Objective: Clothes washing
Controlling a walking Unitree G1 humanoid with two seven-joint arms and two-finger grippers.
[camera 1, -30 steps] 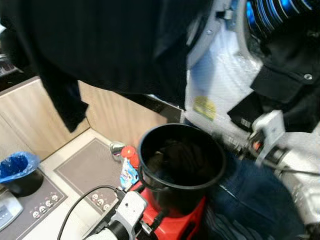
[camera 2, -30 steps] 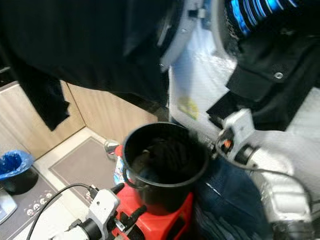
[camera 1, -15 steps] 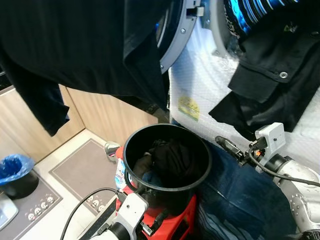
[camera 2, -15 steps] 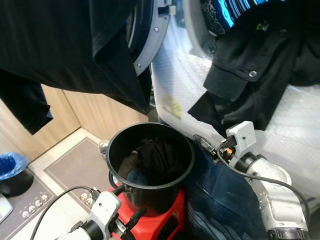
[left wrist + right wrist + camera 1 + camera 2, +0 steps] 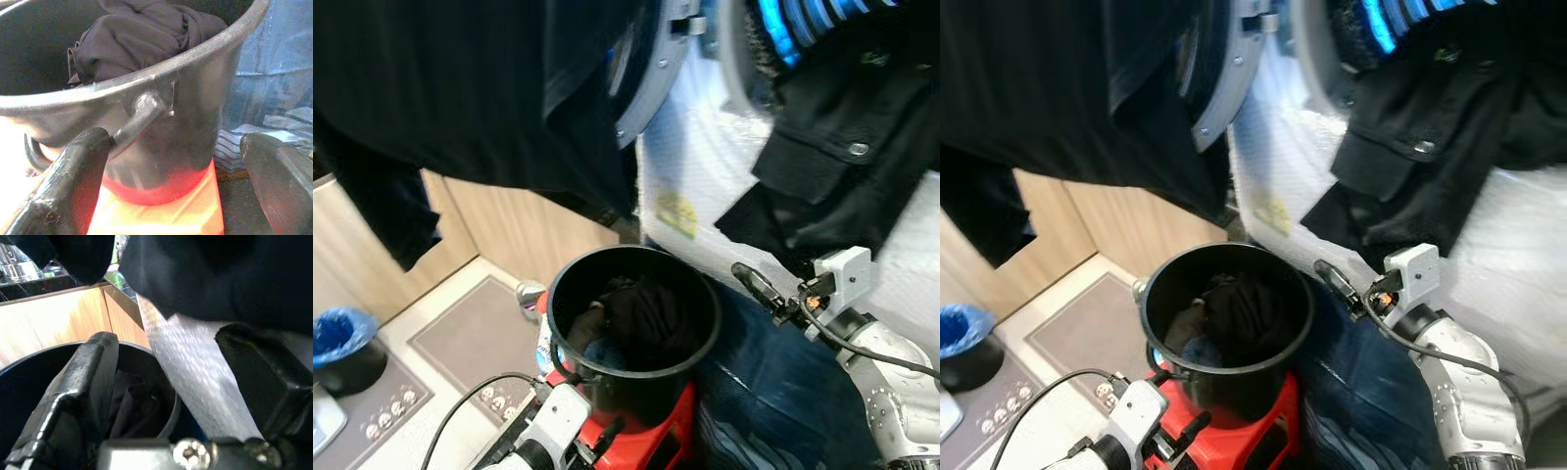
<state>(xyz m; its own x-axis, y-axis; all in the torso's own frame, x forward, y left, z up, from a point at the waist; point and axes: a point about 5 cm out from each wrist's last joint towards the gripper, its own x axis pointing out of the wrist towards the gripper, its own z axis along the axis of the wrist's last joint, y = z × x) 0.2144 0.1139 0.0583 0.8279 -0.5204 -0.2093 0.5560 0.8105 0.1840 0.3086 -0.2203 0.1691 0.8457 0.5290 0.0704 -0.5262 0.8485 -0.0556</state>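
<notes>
Laundry is the work here. A black bucket [image 5: 636, 323] stands on a red stool [image 5: 651, 441], and dark clothes [image 5: 641, 313] lie inside it. The left gripper [image 5: 166, 161] waits just beside the bucket wall, near the bucket handle [image 5: 142, 115], with its fingers [image 5: 73, 166] spread apart and holding nothing. The right gripper [image 5: 754, 286] hovers beside the bucket rim, on the side of the washing machine [image 5: 705, 166]; its fingers [image 5: 88, 377] are also apart and empty. A black garment [image 5: 842, 147] hangs out of the drum opening. Another black garment [image 5: 460, 88] hangs above the bucket. Blue jeans [image 5: 773, 382] lie on the floor next to the stool.
</notes>
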